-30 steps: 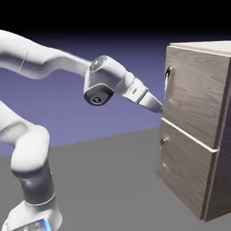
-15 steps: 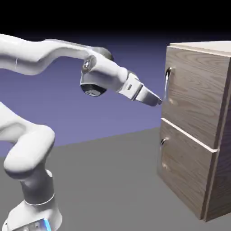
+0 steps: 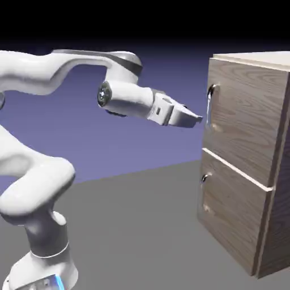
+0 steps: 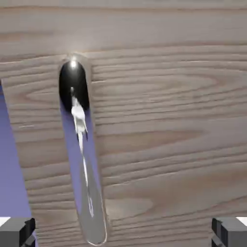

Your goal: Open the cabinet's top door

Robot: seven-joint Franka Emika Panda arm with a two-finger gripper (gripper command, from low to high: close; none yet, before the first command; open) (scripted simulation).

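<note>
Pincer (image 3: 200,119) tips stood wide apart, gripping nothing, at the exterior view's left of the cabinet (image 3: 233,113). Just beyond them to the right, near but seemingly untouched, was the long handle (image 3: 209,107) of the closed top door (image 3: 249,119). The polished bar looked stiff and slippery, best clasped around its middle; the door would likely swing as a rigid, moderately heavy panel. Right of the pincer, farther and lower, sat the shorter panel (image 3: 235,218).
</note>
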